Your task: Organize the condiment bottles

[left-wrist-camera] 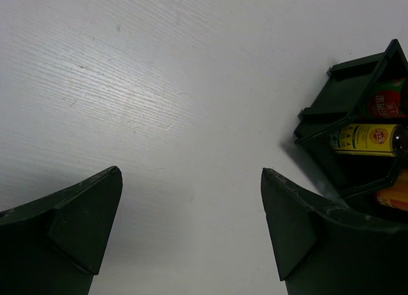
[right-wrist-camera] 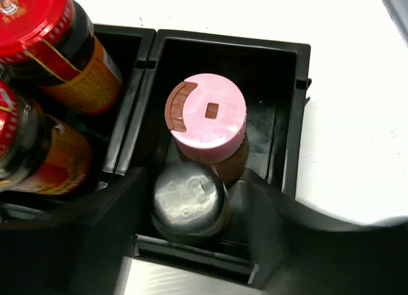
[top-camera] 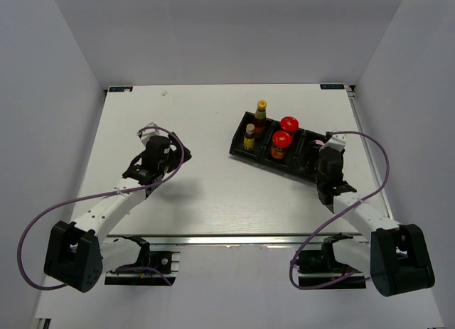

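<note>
The black tray (top-camera: 239, 140) holds the condiment bottles. Two yellow-capped bottles (top-camera: 261, 109) (top-camera: 249, 136) stand in its left part, and two red-lidded jars (top-camera: 288, 123) (top-camera: 281, 141) in the middle. In the right wrist view, a pink-capped bottle (right-wrist-camera: 206, 116) and a small silver-capped jar (right-wrist-camera: 189, 201) stand together in the end compartment (right-wrist-camera: 293, 104). My right gripper (right-wrist-camera: 192, 204) straddles the small jar, open, with a gap at its right finger. My left gripper (left-wrist-camera: 191, 177) hovers wide open over bare table, left of the tray (left-wrist-camera: 338, 85), holding nothing.
The red-lidded jars (right-wrist-camera: 32, 21) sit in the compartment just left of my right gripper. The table's right edge (top-camera: 366, 144) and the side wall run close behind the tray's right end. A yellow-labelled bottle (left-wrist-camera: 366, 139) shows in the left wrist view.
</note>
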### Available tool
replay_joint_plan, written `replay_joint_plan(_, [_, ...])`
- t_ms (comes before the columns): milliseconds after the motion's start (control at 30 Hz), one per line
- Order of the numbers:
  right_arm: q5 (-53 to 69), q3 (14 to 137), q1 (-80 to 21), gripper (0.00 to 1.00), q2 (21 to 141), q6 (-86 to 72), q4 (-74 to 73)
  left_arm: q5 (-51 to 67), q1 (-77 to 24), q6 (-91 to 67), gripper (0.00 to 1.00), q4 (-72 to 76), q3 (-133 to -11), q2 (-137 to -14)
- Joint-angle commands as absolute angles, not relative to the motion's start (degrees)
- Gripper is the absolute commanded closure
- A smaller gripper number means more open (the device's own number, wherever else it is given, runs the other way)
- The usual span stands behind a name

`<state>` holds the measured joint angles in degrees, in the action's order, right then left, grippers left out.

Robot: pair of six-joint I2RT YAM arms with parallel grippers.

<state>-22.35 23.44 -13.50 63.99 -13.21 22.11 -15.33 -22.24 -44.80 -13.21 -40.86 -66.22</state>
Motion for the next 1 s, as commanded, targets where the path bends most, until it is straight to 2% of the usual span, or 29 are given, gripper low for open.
replay_joint_plan(0, [-23.03,23.82,-13.18,0.20,61.01,-14.94,21.36,-14.59,-21.97,-44.21,0.02,-12.13,-40.87,-65.83])
replay_joint_plan(67, [-22.94,24.25,-13.18,0.11,59.77,-15.12,19.78,-14.59,-21.97,-44.21,0.02,-12.04,-40.87,-65.74])
replay_joint_plan(500, [-24.34,32.16,-13.27,0.11,44.84,-18.10,3.53,-16.08,-21.97,-43.86,0.02,-13.36,-41.04,-63.90])
replay_joint_plan(767, [-30.23,34.63,-13.18,0.11,37.27,-21.27,-6.32,-29.95,-21.97,-43.51,0.02,-18.54,-42.54,-58.01])
replay_joint_plan(967, [-36.46,33.66,-13.27,0.11,34.54,-21.35,-9.49,-31.45,-21.97,-43.24,0.02,-16.61,-40.43,-54.49])
